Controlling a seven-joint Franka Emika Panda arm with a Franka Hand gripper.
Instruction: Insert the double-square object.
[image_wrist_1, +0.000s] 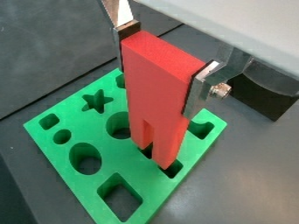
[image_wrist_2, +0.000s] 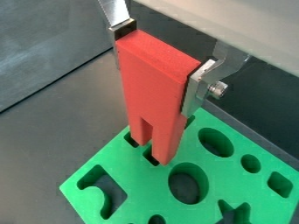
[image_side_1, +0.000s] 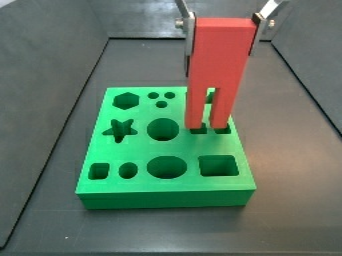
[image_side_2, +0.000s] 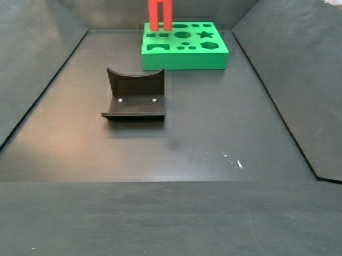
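Note:
The double-square object is a tall red block standing upright over the green board. My gripper is shut on its solid top, one silver finger on each side, as both wrist views show. The two legs point down, and their tips hover just above the pair of square holes at the board's edge. In a side view only the lower part of the red block shows above the board; the gripper is out of that view.
The board has several other empty cut-outs: a star, a hexagon, round holes, an oval and a square. The dark fixture stands on the floor away from the board. Dark walls bound the floor.

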